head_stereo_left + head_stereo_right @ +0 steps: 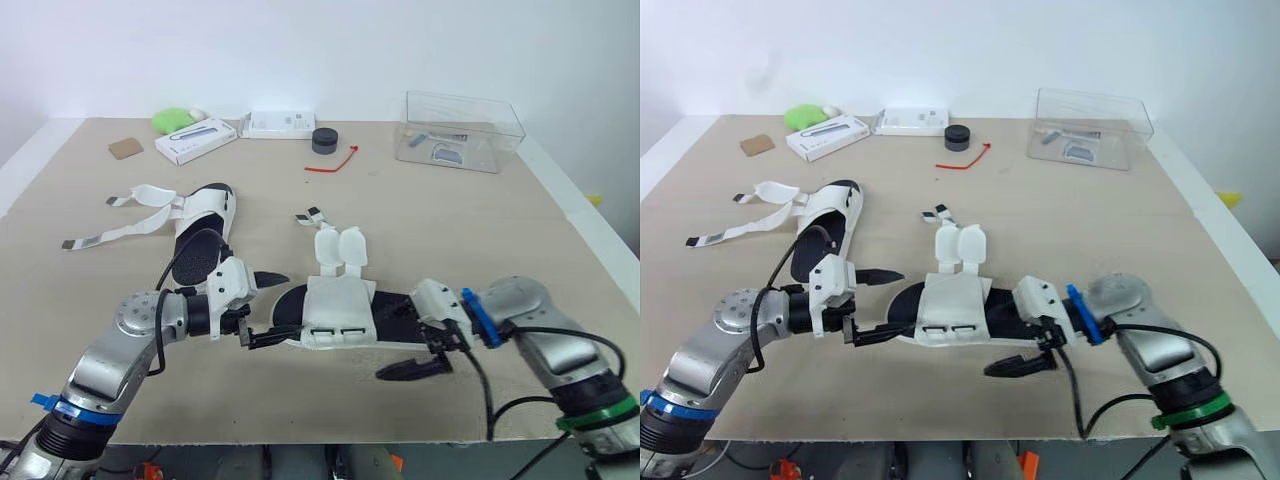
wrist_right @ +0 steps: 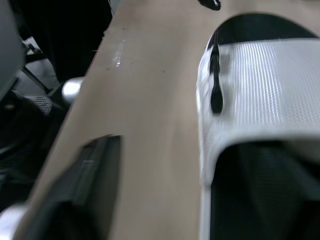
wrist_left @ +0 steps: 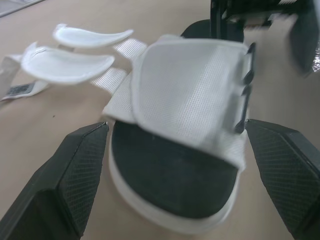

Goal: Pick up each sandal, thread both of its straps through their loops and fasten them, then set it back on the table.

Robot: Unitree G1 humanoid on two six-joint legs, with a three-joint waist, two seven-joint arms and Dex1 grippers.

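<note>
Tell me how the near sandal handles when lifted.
Its straps will likely flop: thin webbing lying limp on the table. The sole looks thick and flat, so probably fairly stiff and unlikely to roll.

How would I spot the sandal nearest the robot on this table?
On the tan table, look near the front edge, in the middle. The sandal there lies crosswise; unlike the other sandal further back left, its two straps lie side by side, not splayed.
</note>
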